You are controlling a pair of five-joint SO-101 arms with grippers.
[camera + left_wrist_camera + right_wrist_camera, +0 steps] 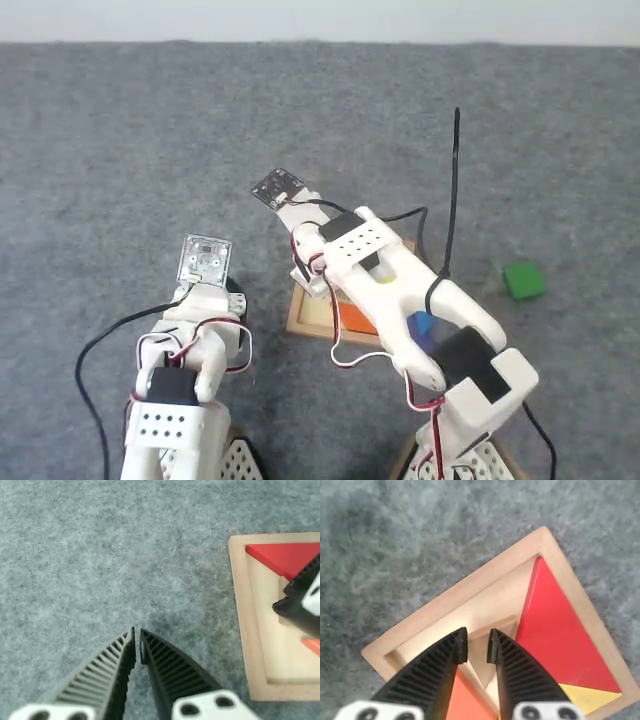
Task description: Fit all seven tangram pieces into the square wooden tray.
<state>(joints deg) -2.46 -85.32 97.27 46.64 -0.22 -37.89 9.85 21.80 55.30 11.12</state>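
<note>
The right wrist view shows the square wooden tray holding a large red triangle, a yellow piece and an orange piece; from above, the right arm covers most of it. The high view adds a green square piece on the tabletop at the tray's 3 o'clock. The right gripper hovers over the tray, jaws a crack apart, empty; the left gripper, at 9 o'clock, is nearly closed on nothing

- We've got a pale wood tray with a red triangle, orange piece and yellow piece.
- Green block on our speckled grey felt.
</note>
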